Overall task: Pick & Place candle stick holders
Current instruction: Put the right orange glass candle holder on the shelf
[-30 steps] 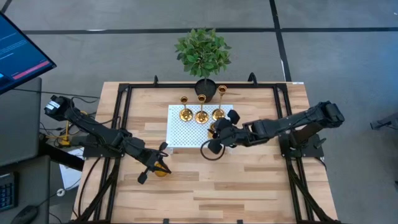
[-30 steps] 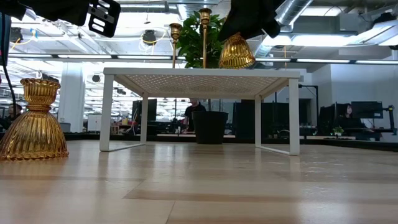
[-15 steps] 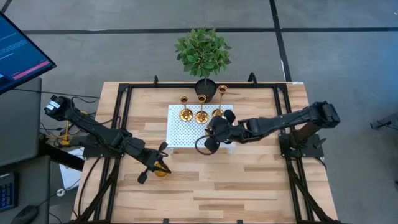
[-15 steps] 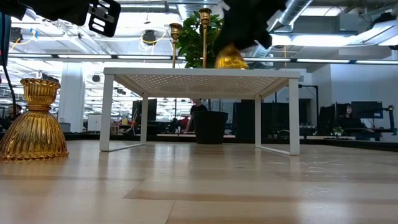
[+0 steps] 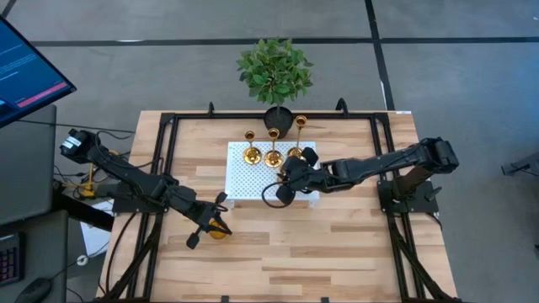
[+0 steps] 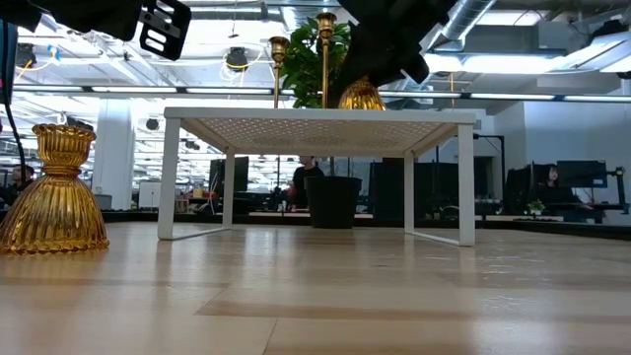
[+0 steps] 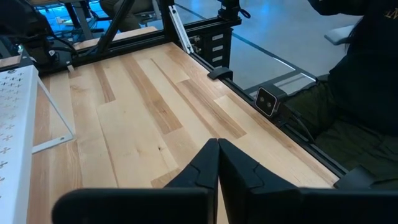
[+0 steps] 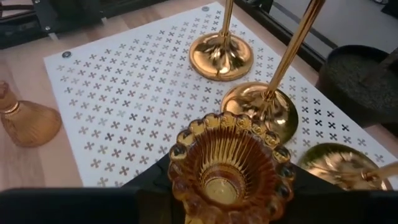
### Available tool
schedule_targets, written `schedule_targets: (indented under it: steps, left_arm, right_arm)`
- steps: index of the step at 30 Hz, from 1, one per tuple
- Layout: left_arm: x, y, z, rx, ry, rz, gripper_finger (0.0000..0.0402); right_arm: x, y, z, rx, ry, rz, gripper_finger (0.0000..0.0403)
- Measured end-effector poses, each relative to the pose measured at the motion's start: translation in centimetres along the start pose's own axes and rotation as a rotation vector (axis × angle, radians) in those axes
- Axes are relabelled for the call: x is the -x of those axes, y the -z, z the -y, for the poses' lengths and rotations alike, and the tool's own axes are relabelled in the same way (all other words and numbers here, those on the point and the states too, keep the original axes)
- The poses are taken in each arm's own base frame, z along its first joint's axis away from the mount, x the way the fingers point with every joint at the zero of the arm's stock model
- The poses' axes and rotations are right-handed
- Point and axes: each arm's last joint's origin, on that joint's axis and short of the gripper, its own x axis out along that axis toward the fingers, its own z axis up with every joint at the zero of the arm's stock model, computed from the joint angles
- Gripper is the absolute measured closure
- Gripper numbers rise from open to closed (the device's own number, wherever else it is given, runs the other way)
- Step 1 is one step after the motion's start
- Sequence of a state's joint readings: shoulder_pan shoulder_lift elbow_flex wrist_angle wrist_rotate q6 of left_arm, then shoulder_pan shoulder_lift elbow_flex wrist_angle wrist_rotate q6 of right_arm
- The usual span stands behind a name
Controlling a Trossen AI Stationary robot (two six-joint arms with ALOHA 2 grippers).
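Lowered onto the white tray (image 5: 244, 172), right pincer (image 5: 290, 178) grips a bulbous holder (image 8: 227, 163).

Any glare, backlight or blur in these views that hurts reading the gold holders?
Low view: bright ceiling lights backlight the white tray, and the right gripper shows as a dark silhouette over the held short holder. Right wrist view: that holder is sharp, with bright reflections on the tall holders' bases. High view: evenly lit.

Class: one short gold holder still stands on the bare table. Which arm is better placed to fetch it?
The left: its hand is right at that holder, while the right hand holds the other short holder over the tray.
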State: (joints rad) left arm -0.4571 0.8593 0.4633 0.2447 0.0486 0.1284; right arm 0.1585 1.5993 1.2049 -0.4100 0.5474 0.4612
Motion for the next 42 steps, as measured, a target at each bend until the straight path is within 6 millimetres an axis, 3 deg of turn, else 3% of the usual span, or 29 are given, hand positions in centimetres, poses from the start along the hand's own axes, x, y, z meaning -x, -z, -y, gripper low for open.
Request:
schedule_targets:
  steps: [11,17,23,29,35,39,42]
  left_arm:
    - [0.0,0.0,0.0,0.001,0.000,0.000,0.0393]
    - [0.0,0.0,0.0,0.005,0.000,0.000,0.0396]
    - [0.0,0.0,0.0,0.006,0.000,0.000,0.0393]
    - [0.0,0.0,0.0,0.006,0.000,-0.001,0.0396]
    - [0.0,0.0,0.0,0.006,0.000,-0.001,0.0393]
    - [0.0,0.0,0.0,0.006,0.000,-0.001,0.0394]
    - [0.0,0.0,0.0,0.006,0.000,-0.001,0.0396]
  right_arm:
    - [0.1,0.4,0.0,0.075,-0.004,-0.026,0.0206]
    - [1.9,-0.3,0.4,0.082,-0.032,0.006,0.0169]
    - [4.7,-1.3,0.7,0.049,-0.103,0.071,0.0159]
    - [9.1,-1.6,0.7,0.050,-0.300,0.098,0.0159]
    - [13.2,-0.3,0.6,0.081,-0.384,0.074,0.0169]
    - [14.2,1.4,0.2,0.094,-0.311,0.017,0.0214]
    - [14.0,2.9,-0.4,0.112,-0.200,-0.017,0.0274]
